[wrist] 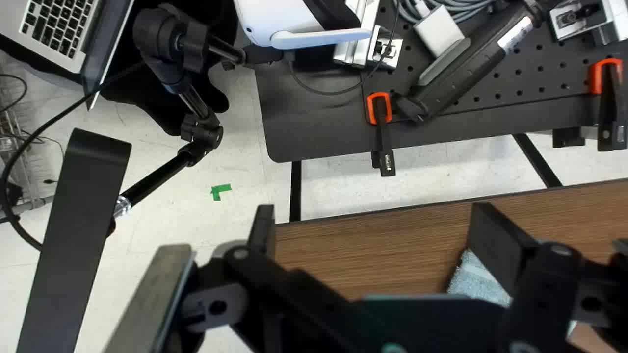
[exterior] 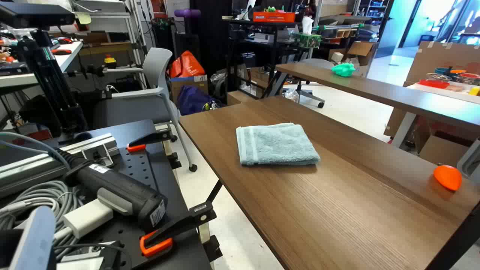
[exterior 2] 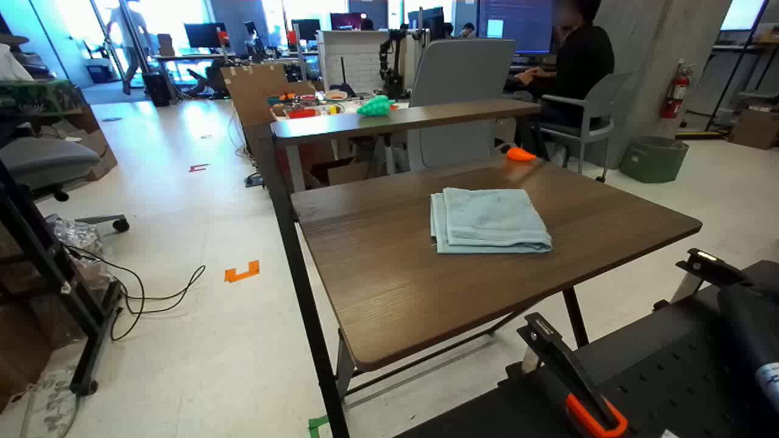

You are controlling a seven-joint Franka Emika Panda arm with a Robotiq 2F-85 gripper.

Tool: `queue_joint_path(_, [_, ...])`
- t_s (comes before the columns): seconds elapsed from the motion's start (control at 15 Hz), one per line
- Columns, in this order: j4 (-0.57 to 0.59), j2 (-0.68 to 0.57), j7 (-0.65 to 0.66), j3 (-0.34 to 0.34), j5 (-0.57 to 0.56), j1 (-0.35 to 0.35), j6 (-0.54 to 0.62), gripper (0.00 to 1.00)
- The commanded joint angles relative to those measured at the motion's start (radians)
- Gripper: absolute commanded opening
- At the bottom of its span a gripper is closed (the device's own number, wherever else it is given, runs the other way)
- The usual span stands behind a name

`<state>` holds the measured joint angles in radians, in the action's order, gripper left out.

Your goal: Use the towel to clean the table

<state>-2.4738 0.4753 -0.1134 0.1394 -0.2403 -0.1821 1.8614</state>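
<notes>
Nearest the wrist lens, a pincer [wrist: 378, 235] with fingers [wrist: 495, 242] parted wide, seen against the worktop [wrist: 363, 257]. Flat on that worktop, a folded towel [exterior: 279, 144], partly hidden by the pincer in the wrist view. Beside the worktop, on a perforated bench [wrist: 319, 130], a black device [exterior: 129, 189] with white labels [exterior: 158, 215] too small to read. Well beyond the worktop, an orange box [exterior: 270, 17] with blurred markings.

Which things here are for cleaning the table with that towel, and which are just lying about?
For the job:
towel, folded
brown table beneath it
gripper, open

Apparently just lying about:
orange object on the brown table
green object on the farther table
laptop
coiled grey cables
</notes>
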Motion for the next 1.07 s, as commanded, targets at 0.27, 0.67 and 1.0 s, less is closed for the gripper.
queue_joint_path(0.27, [0.049, -0.169, 0.159, -0.009, 0.086, 0.021, 0.064, 1.0])
queue_joint_path(0.67, [0.122, -0.395, 0.255, -0.001, 0.21, 0.021, 0.103, 1.0])
queue_joint_path(1.0, [0.114, -0.403, 0.252, -0.003, 0.188, 0.023, 0.103, 1.0])
